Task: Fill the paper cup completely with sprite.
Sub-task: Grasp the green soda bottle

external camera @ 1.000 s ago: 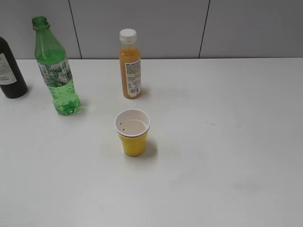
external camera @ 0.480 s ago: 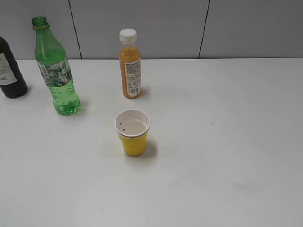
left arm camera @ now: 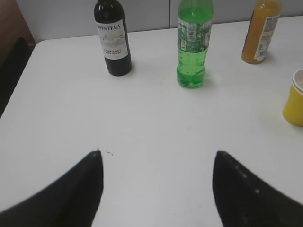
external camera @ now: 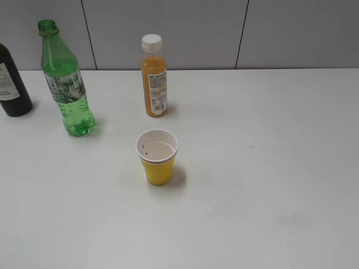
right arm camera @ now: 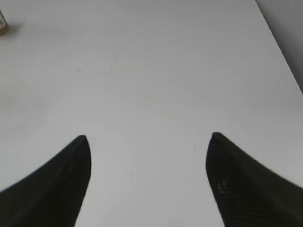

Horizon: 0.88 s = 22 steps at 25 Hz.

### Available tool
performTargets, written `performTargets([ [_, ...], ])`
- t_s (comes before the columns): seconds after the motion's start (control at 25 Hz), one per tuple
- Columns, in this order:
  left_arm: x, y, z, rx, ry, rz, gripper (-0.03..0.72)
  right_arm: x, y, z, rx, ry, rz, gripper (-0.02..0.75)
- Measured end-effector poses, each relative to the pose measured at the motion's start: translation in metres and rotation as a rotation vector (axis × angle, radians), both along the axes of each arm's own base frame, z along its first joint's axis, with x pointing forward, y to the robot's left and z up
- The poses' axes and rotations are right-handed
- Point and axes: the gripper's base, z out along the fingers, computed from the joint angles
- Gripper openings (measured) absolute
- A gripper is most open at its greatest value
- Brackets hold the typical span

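The yellow paper cup [external camera: 157, 158] stands upright mid-table; its white inside looks empty. It also shows at the right edge of the left wrist view [left arm camera: 295, 97]. The green sprite bottle [external camera: 66, 81], with its green cap on, stands upright at the far left, and shows in the left wrist view [left arm camera: 193, 45]. My left gripper [left arm camera: 157, 156] is open and empty, well short of the bottle. My right gripper [right arm camera: 147, 138] is open and empty over bare table. Neither gripper shows in the exterior view.
An orange juice bottle [external camera: 153, 76] with a white cap stands behind the cup. A dark glass bottle [external camera: 12, 84] stands at the far left edge, left of the sprite [left arm camera: 112, 40]. The white table's right edge [right arm camera: 279, 45] is near my right gripper.
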Motion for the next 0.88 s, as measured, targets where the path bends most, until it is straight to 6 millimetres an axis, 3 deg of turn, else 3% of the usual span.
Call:
performTargets([
  [0.88, 0.0061, 0.0031, 0.0077, 0.033, -0.027, 0.026, 0.573, 0.0000, 0.0000, -0.0001, 0.001, 0.001, 0.000, 0.585],
])
